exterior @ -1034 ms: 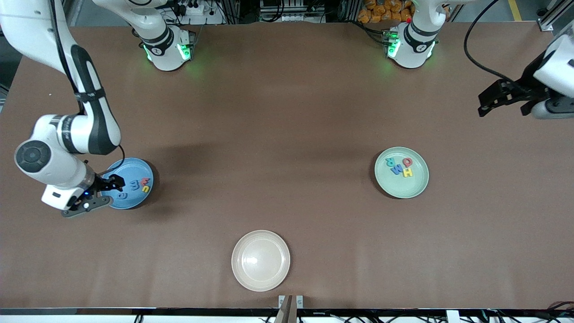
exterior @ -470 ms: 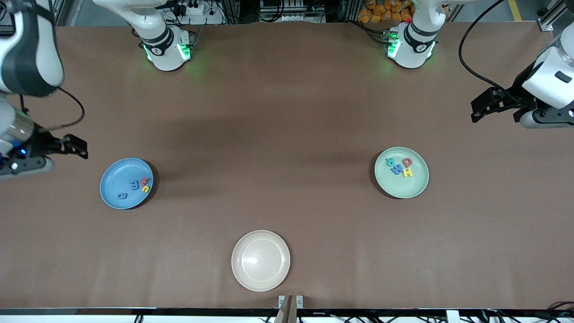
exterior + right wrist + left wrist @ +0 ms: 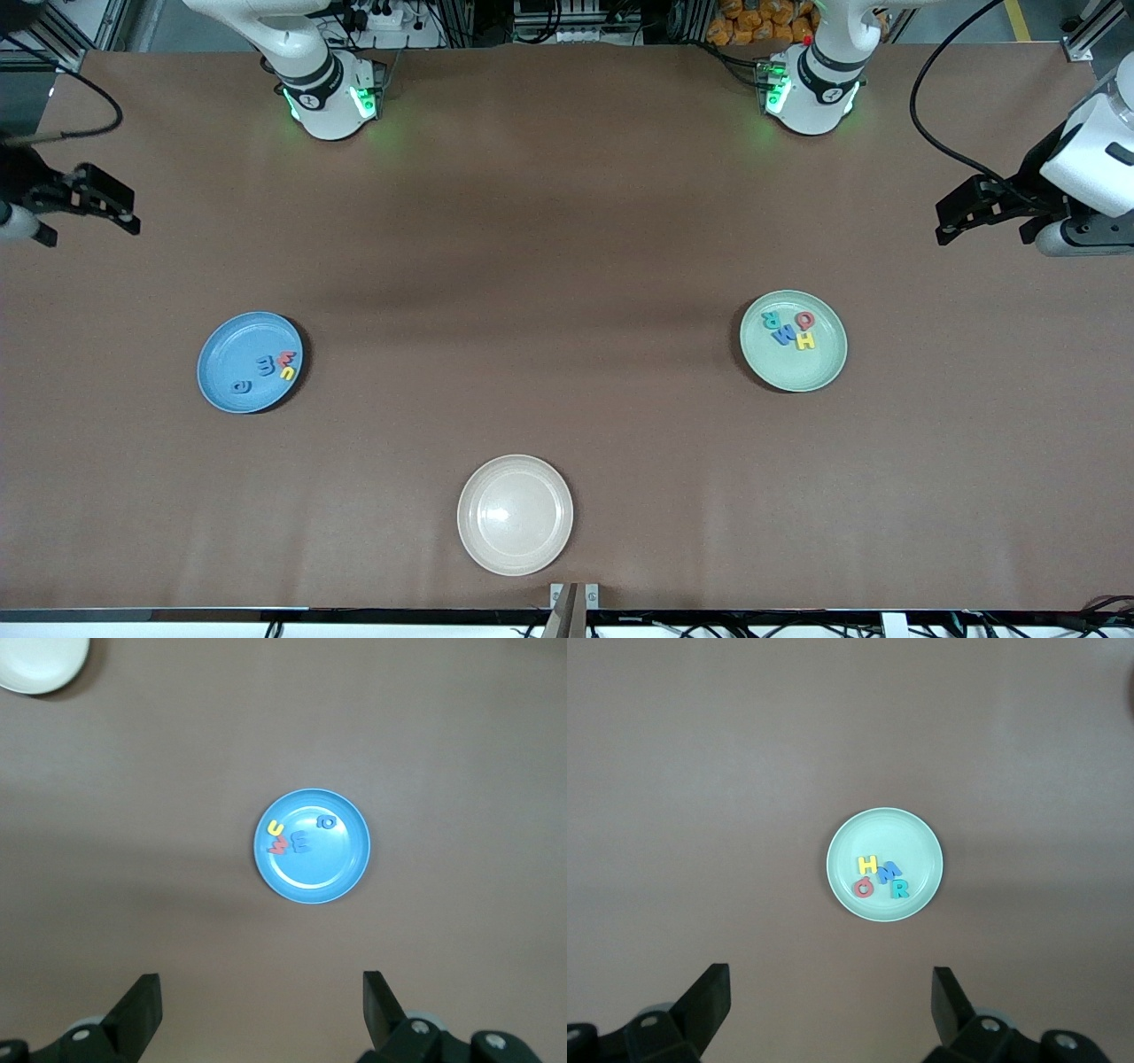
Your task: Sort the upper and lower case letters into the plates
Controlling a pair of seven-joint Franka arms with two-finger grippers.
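The blue plate (image 3: 250, 361) at the frame's left-centre holds four letters (image 3: 273, 367); the mint green plate (image 3: 793, 340) at right-centre holds Q, H, M, R (image 3: 790, 330). Right pincer (image 3: 93, 202) at the upper-left edge and left pincer (image 3: 970, 206) at the upper-right edge both hang wide and empty over bare desk (image 3: 567, 266). Sorting looks finished, so the main risk is an arm dipping again and knocking a plate.

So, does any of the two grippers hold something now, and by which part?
Nothing is held. The left gripper and the right gripper are both open and empty, up above the brown table.
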